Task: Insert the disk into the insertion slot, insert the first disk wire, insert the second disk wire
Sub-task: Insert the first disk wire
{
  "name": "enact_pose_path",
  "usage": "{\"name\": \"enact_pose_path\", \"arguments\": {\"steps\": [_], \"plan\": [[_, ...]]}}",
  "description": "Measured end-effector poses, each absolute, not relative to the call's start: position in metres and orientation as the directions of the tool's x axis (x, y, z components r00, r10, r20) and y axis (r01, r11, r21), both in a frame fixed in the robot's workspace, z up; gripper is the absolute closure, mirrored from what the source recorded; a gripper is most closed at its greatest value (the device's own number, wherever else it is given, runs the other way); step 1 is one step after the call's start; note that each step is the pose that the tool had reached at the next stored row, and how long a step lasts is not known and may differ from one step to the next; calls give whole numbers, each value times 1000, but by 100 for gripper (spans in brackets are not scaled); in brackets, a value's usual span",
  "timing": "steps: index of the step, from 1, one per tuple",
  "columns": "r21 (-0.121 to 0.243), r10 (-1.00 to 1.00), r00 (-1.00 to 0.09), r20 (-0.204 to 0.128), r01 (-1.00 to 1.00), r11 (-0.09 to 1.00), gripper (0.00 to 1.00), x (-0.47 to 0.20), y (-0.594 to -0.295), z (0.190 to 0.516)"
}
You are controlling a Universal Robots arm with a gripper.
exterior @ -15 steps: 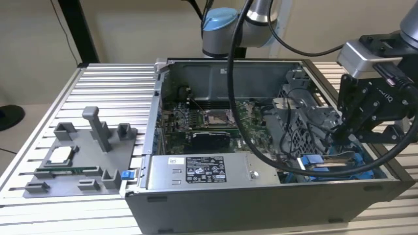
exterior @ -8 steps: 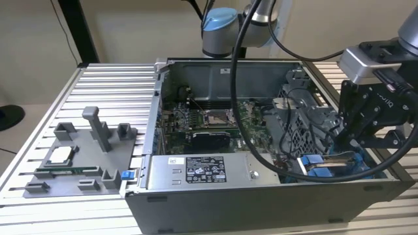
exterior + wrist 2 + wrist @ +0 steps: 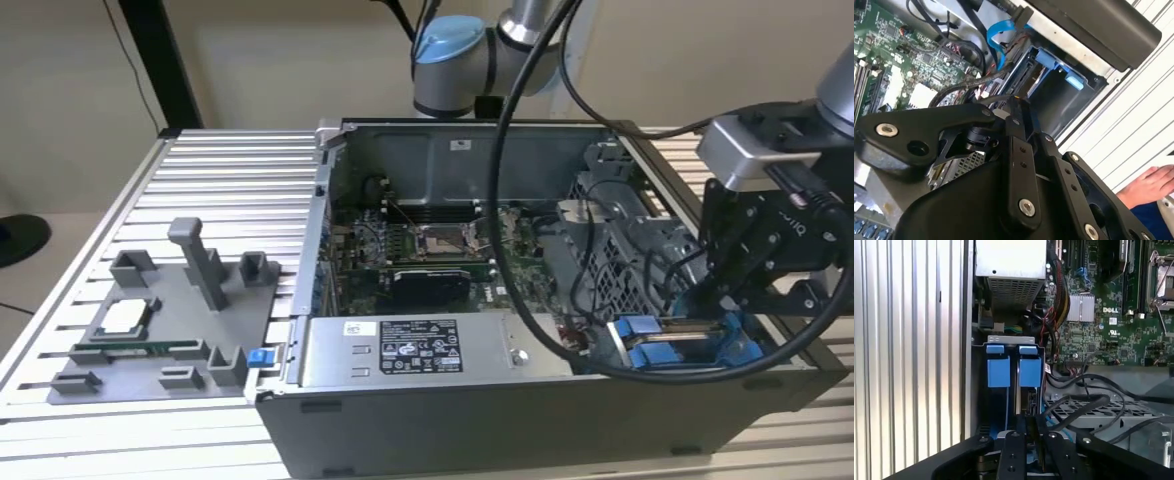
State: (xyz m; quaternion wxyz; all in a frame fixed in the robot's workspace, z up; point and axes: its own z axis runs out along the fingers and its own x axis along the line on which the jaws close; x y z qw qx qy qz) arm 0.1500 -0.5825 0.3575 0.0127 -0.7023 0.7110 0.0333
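Claw [image 3: 1030, 424] low over insertion slot [image 3: 999, 374]

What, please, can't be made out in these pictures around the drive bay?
Exterior view: inside of the insertion slot, covered by the pincer and a black cable.
First wrist view: part of the slot, hidden behind the pincer, so its contents are unclear.
Second wrist view: a person's hand, cut off by the picture's edge.

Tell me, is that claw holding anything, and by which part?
Cannot be told: the claw sits at the blue-railed drive bay, its own body hiding any grip.
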Motion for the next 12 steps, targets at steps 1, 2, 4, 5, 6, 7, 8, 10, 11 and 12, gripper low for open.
{"name": "enact_pose_path", "arguments": {"steps": [1, 2, 4, 5, 6, 7, 8, 10, 11, 12], "plan": [[29, -998, -18, -65, -999, 16, 100, 152, -582, 356], [29, -998, -22, -65, -999, 20, 100, 154, -582, 355], [29, -998, -29, -64, -999, 27, 100, 158, -581, 353], [29, -997, -32, -64, -999, 30, 100, 158, -581, 352], [29, -997, -34, -64, -999, 32, 100, 159, -580, 351], [29, -997, -36, -64, -999, 34, 100, 159, -578, 350], [29, -997, -37, -64, -999, 35, 100, 160, -577, 349], [29, -997, -40, -63, -999, 38, 100, 161, -574, 348], [29, -997, -40, -61, -999, 38, 100, 161, -574, 347], [29, -997, -40, -59, -999, 38, 100, 161, -574, 347]]}}
